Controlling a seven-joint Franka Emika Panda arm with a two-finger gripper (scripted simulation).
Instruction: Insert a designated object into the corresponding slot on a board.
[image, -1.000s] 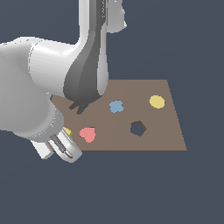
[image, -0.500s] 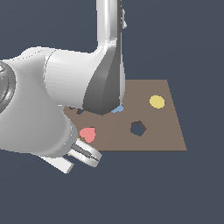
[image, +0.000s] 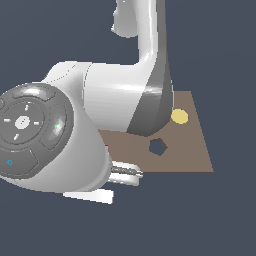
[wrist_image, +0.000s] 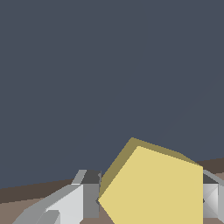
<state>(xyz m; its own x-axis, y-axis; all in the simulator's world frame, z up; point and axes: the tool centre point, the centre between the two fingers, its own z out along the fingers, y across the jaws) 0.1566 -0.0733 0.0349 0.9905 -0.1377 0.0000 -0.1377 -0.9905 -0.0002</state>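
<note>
Hand (wrist_image: 148, 205): fingers (wrist_image: 70, 205) closed on either side of the yellow pentagon block (wrist_image: 153, 188), held over the brown board (image: 192, 145). Pentagon slot (image: 158, 146): open, mid-board. Yellow disc (image: 180, 117): beyond it, near the far edge.

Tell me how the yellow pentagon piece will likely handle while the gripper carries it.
The yellow pentagon looks like a rigid flat block, so it probably won't flex. Its straight edges sit between the gripper's fingers, which should resist rolling. Its smooth faces might let it pivot if gripped lightly.
</note>
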